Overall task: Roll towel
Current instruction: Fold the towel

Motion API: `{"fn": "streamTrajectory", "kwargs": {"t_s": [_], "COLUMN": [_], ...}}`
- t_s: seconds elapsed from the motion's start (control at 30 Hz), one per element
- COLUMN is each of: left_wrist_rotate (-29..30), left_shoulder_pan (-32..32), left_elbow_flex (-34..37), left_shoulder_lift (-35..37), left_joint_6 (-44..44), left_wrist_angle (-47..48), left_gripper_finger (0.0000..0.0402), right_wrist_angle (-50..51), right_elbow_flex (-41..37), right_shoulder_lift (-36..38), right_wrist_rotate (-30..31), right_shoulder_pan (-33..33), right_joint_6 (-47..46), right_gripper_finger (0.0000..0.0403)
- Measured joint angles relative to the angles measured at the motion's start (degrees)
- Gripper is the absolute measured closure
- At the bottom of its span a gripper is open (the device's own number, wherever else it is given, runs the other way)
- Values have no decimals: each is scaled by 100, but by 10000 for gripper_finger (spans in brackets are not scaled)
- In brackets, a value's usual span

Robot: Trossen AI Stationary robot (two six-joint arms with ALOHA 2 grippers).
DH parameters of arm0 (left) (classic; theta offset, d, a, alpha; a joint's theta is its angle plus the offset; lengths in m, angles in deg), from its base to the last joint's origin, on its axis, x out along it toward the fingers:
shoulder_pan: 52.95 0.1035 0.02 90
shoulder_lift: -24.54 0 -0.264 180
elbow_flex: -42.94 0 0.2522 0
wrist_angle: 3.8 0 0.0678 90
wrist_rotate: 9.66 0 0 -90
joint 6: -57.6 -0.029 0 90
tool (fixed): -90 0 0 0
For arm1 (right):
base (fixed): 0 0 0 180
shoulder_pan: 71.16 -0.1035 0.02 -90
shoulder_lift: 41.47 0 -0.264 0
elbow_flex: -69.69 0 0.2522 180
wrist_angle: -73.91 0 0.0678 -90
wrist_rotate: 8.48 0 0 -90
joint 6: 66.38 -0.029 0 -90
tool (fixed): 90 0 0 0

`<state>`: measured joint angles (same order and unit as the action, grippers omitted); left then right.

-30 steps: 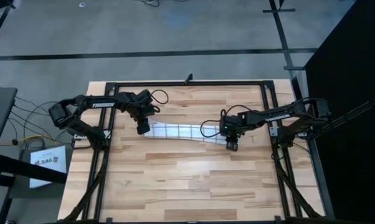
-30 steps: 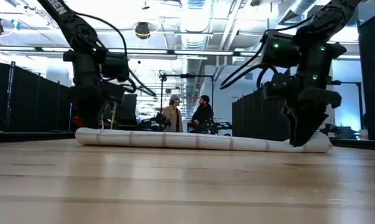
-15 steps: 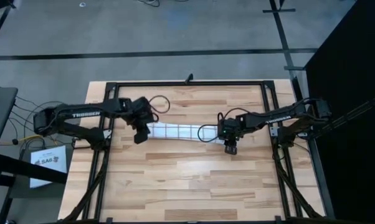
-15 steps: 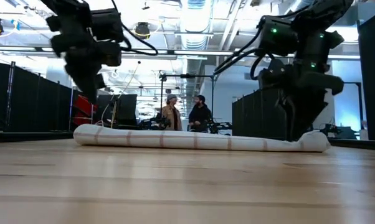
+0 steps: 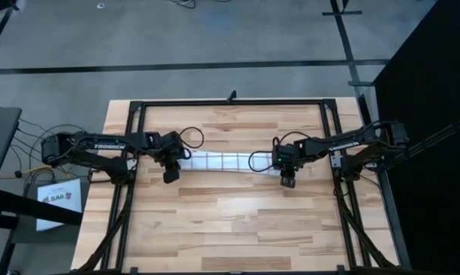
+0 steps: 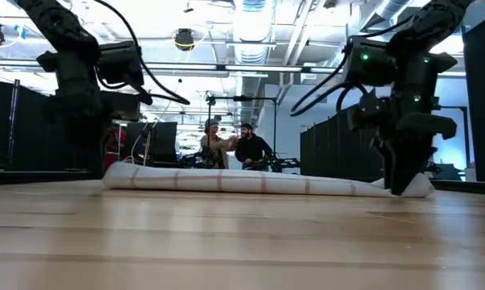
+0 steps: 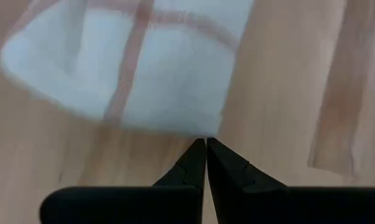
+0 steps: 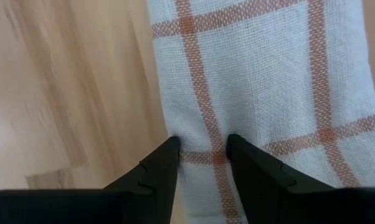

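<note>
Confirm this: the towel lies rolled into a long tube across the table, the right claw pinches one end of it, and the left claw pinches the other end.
Not quite. The left claw is shut but holds nothing; its tips sit just off the towel edge, as the left wrist view shows. The rest holds: the towel lies as a long roll across the table, and the right claw pinches its end.

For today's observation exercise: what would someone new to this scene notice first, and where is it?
A long white towel with a thin grid pattern lies rolled across the middle of the wooden table. A dark arm stands at each end: the left pincer is shut just off the roll's end, while the right pincer pinches a fold of the cloth. Two people stand far behind.
</note>
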<state>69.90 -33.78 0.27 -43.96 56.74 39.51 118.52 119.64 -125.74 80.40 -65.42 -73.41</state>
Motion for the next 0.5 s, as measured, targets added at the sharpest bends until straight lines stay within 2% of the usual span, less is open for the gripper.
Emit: {"fn": "streamTrajectory", "kwargs": {"t_s": [0.23,0.4,0.5], "left_wrist_rotate": [1,31,366], "left_shoulder_pan": [5,-80,-19], "left_elbow_flex": [-525,-1203,-1341], "left_shoulder_lift": [98,104,106], "left_joint_6": [715,511,223], "left_wrist_angle": [37,-3,-97], "left_gripper_finger": [401,401,401], "right_wrist_angle": [514,248,127], "right_elbow_flex": [287,662,645], "right_shoulder_lift": [123,521,592], "right_wrist_rotate": [-5,-5,-5], "right_shoulder_pan": [-24,-11,50], "right_joint_6": [-53,-11,93], "right_gripper_finger": [271,271,271]}}
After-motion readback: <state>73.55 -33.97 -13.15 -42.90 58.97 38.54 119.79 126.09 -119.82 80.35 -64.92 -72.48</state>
